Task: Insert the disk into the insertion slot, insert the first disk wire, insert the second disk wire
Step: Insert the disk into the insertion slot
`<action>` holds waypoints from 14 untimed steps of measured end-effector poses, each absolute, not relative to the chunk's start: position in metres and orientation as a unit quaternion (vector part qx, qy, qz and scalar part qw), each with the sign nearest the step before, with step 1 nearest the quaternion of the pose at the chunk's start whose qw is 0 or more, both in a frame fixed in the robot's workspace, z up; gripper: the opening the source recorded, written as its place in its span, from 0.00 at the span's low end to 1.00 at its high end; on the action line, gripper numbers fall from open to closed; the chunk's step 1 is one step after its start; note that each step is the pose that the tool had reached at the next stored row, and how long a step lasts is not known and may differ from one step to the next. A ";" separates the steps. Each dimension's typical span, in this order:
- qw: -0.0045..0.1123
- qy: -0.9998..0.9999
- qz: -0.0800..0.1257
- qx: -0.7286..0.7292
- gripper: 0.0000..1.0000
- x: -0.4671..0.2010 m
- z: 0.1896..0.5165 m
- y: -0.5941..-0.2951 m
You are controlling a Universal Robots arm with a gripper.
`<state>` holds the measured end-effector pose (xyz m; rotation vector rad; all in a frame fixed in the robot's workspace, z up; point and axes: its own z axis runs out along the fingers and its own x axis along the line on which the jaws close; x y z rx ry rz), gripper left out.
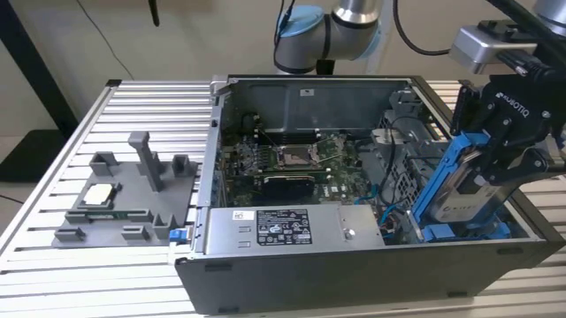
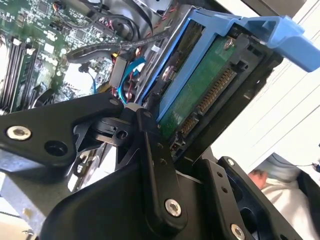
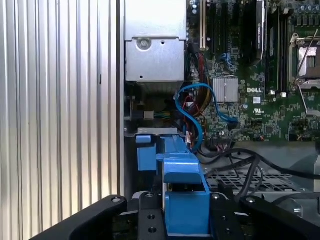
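Observation:
My gripper (image 1: 500,173) is shut on the disk (image 1: 467,199), a silver-grey drive with a white label in a bright blue frame. The disk is tilted steeply, its lower end dipping into the computer case (image 1: 354,271) at the exterior view's right. The second wrist view shows the disk's green board and connector (image 2: 205,102) between the black fingers (image 2: 152,160). In the first wrist view the blue frame (image 3: 184,197) sits between the fingers of my gripper (image 3: 186,222). The insertion slot (image 3: 235,179), a grey bay with perforated walls, lies just beyond it, and black cables run across its perforated wall.
A blue cable (image 3: 192,107) loops over the motherboard (image 1: 292,159) near the bay. The power supply (image 1: 292,226) fills the case's near corner. A blue bracket (image 1: 460,232) sits low under the disk. A grey fixture (image 1: 124,192) stands on the slatted table (image 1: 53,278). A person's sleeve (image 2: 287,187) shows outside the case.

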<state>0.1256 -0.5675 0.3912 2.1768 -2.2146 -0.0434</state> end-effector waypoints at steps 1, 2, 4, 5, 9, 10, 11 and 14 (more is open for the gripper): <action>0.018 -0.713 -0.014 0.701 0.33 0.126 0.390 -0.568; 0.018 -0.713 -0.014 0.701 0.33 0.126 0.388 -0.568; 0.018 -0.713 -0.014 0.701 0.33 0.126 0.384 -0.568; 0.018 -0.713 -0.014 0.701 0.33 0.126 0.383 -0.568; 0.018 -0.713 -0.014 0.701 0.33 0.126 0.378 -0.568; 0.018 -0.713 -0.014 0.701 0.33 0.126 0.377 -0.568; 0.018 -0.713 -0.014 0.701 0.33 0.126 0.376 -0.568; 0.018 -0.713 -0.014 0.701 0.33 0.126 0.374 -0.568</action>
